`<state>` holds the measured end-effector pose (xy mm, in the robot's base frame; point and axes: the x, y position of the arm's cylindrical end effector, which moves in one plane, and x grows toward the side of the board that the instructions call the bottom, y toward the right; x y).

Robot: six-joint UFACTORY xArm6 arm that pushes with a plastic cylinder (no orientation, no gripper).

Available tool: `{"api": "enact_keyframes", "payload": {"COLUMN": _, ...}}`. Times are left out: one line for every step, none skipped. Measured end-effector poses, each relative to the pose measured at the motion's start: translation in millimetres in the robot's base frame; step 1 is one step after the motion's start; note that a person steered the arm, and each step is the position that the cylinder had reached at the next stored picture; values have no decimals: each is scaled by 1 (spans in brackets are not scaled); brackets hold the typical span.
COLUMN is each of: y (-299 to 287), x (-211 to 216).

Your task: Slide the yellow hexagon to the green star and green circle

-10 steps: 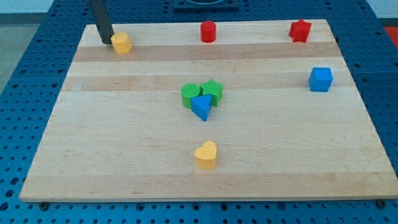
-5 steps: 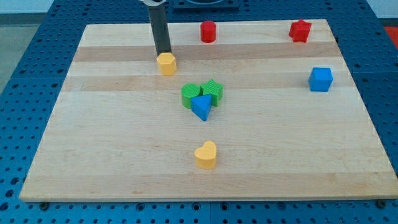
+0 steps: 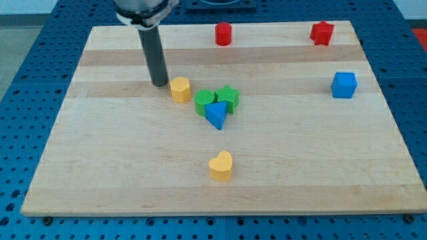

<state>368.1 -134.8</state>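
Down on the tabletop (image 3: pixel 100 167) stands the tool, a plain dark rod with nothing on it that could clench or let go, so it grasps nothing. My tip (image 3: pixel 160 84) rests on the wood just to the view's left of the yellow hexagon (image 3: pixel 180 89), a touch higher in the view; whether the two actually touch I cannot tell, since they sit so close.

That yellow hexagon lies a little left of the board's centre and just up-left of the green circle (image 3: pixel 205 103). It sits close beside the circle, and a sliver of wood may show between them. Right of the circle, touching it, is the green star (image 3: pixel 228 97), and tucked against the lower side of both greens is a blue triangle (image 3: pixel 215 115). Those three make one tight cluster near the middle of the board.

Further toward the view's bottom, well apart from the cluster, a yellow heart (image 3: pixel 221 166) sits alone. Along the view's top edge stand a red cylinder (image 3: pixel 223 33), roughly above the cluster, and a red star (image 3: pixel 321 33) near the top right corner. A blue cube (image 3: pixel 344 85) sits by the right edge, about level with the hexagon.
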Motion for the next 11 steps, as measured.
{"api": "enact_keyframes", "payload": {"y": -12, "x": 15}}
{"api": "enact_keyframes", "payload": {"y": -6, "x": 21}}
{"api": "enact_keyframes", "payload": {"y": 18, "x": 33}}
{"api": "enact_keyframes", "payload": {"y": 32, "x": 42}}
{"api": "enact_keyframes", "payload": {"y": 33, "x": 41}}
{"api": "enact_keyframes", "payload": {"y": 48, "x": 35}}
{"api": "enact_keyframes", "payload": {"y": 68, "x": 35}}
{"api": "enact_keyframes", "payload": {"y": 67, "x": 31}}
{"api": "enact_keyframes", "payload": {"y": 55, "x": 16}}
{"api": "enact_keyframes", "payload": {"y": 50, "x": 8}}
{"api": "enact_keyframes", "payload": {"y": 57, "x": 8}}
